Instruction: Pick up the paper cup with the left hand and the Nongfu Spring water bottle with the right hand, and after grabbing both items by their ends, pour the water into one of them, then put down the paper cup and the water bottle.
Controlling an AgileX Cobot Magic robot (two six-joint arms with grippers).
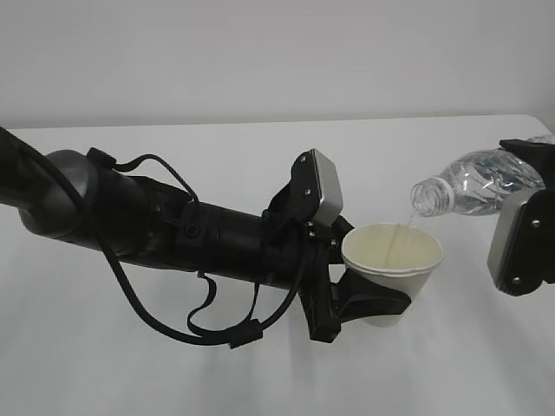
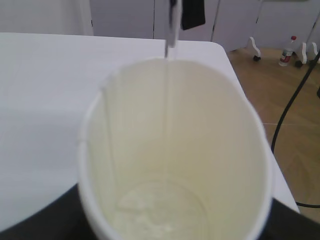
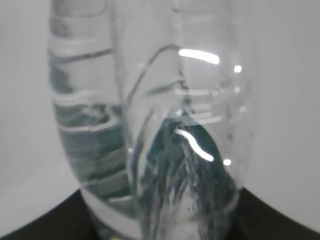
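Nearest us, the left hand [image 1: 368, 303] has its black fingers [image 1: 373, 299] clamped around the lower wall of the paper cup [image 1: 392, 269], which we see upright and raised above the white bench [image 1: 217, 147]. Just right of it and slightly higher, the Nongfu Spring water bottle [image 1: 473, 186] lies tilted, its open neck over the cup's rim, and a thin stream of water [image 1: 400, 236] falls inside, pooling at the bottom. At the right edge, the right hand [image 1: 525, 208] pinches the bottle's middle between its fingers.
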